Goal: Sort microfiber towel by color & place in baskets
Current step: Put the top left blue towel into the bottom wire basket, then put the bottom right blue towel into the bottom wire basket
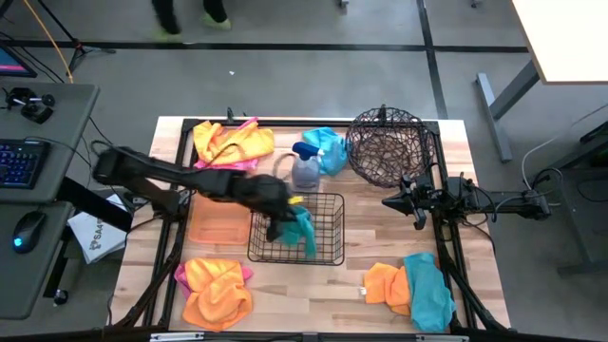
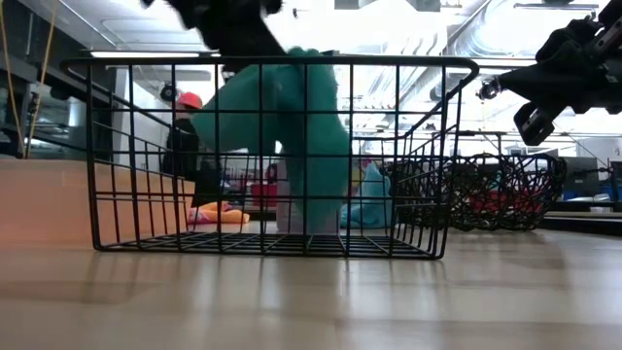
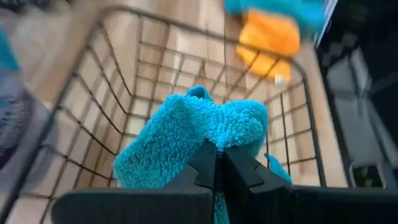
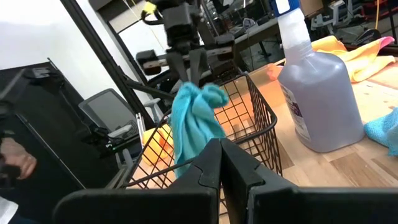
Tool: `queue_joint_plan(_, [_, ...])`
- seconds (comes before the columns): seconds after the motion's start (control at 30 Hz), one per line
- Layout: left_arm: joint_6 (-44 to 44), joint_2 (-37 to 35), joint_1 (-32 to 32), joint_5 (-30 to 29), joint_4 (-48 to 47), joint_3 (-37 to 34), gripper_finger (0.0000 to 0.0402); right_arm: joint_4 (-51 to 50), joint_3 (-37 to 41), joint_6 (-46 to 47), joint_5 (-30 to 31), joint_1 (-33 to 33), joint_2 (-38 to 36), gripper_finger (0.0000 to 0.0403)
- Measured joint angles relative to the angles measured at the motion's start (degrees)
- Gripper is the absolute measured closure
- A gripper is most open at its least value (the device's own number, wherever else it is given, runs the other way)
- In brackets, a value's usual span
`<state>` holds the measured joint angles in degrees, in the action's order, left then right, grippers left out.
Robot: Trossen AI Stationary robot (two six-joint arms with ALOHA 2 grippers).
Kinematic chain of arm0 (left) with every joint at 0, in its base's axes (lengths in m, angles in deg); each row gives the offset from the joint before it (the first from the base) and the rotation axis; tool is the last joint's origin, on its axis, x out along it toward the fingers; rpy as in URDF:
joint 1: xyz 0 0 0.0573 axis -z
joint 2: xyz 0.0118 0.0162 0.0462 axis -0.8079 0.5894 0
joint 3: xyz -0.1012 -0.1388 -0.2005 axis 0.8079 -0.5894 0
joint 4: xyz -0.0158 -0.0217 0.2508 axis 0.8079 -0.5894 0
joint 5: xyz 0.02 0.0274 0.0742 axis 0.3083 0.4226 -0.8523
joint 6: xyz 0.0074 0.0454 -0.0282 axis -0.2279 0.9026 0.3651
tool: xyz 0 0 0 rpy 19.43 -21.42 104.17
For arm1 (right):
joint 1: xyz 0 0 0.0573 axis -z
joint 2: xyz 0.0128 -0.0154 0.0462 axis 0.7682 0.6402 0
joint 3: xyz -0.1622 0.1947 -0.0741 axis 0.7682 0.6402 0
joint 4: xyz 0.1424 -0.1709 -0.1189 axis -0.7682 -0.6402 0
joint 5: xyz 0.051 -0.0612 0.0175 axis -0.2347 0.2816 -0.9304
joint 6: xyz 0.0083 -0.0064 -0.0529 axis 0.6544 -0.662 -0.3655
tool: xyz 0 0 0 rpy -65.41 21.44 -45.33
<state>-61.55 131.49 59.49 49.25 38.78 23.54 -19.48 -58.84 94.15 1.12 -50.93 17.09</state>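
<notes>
At the near edge of the surface [image 1: 313, 294] lie an orange-and-pink towel pile [image 1: 217, 290] and an orange towel [image 1: 385, 283] touching a turquoise towel [image 1: 429, 290], none of them in a basket yet. Behind them, the left tool [image 1: 285, 220] is clamped on a hanging turquoise cloth [image 1: 302, 228] inside the black wire basket [image 1: 323, 256], seemingly the first one sorted. Farther back, the orange tray [image 1: 214, 228] looks bare and the round brown basket [image 1: 388, 144] has no towel, another orange-pink pile [image 1: 230, 142] and a blue towel [image 1: 328, 147] by the spray bottle [image 1: 306, 171] wait, and the right tool [image 1: 399, 201] hangs idle, fingers together on nothing.
</notes>
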Motion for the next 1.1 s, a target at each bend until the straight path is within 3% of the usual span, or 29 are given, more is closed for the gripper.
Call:
queue_joint_plan(0.13, [-0.5, -6.5, 0.2, -1.1, 10.6, -9.6, 0.0401, 0.0, 0.0, 0.0, 0.0, 0.0, 0.0, 0.0402])
queue_joint_plan(0.27, [1.4, -7.9, 2.0, -1.0, 11.8, -12.5, 0.0392, 0.0, 0.0, 0.0, 0.0, 0.0, 0.0, 0.0402])
queue_joint_plan(0.4, [7.9, -7.5, 4.9, -2.2, 11.9, -12.5, 0.0352, 0.0, 0.0, 0.0, 0.0, 0.0, 0.0, 0.0402])
queue_joint_plan(0.57, [13.6, -7.4, 6.2, -3.2, 12.0, -10.7, 0.0274, 0.0, 0.0, 0.0, 0.0, 0.0, 0.0, 0.0402])
queue_joint_plan(0.8, [12.4, -9.1, 6.1, -2.4, 7.4, -2.7, 0.0174, 0.0, 0.0, 0.0, 0.0, 0.0, 0.0, 0.0402])
queue_joint_plan(0.93, [9.9, -14.9, 6.1, -0.8, 9.7, 0.1, 0.0157, 0.0, 0.0, 0.0, 0.0, 0.0, 0.0, 0.0402])
queue_joint_plan(1.1, [5.1, -22.1, 7.1, -3.4, 15.9, -5.4, 0.0160, 0.0, 0.0, 0.0, 0.0, 0.0, 0.0, 0.0402])
